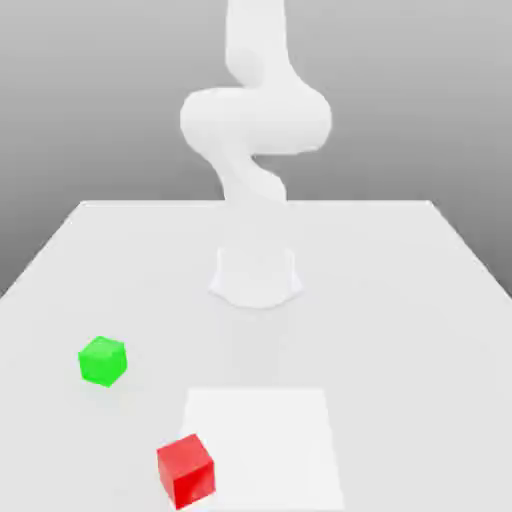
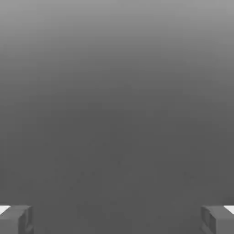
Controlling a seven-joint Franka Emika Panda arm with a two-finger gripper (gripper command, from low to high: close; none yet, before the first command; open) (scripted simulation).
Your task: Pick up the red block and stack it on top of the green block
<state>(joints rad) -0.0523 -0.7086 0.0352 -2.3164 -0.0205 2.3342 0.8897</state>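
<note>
Red block: nearest the camera in the exterior view, sitting at the edge of the white patch [image 1: 265,445], overlapping its border on the exterior view's left, and turned at an angle. First target of the play!

Green block: farther back, out to the exterior view's left, on the pale table [image 1: 400,340], well apart from the red block [image 1: 186,471], also askew, top bare. That's the landing spot, the green block [image 1: 103,361].

Arm: white, rising at the back beyond both blocks, the arm [image 1: 257,120] away from the action.

Claw: the gripper [image 2: 117,220] stands wide in the hand view, nothing between its fingers!

Step in hand: reaching for red. Best played by centring above it, turning the fingers square to two opposite faces, then dropping straight down before squeezing; a skewed pinch could twist it.
</note>
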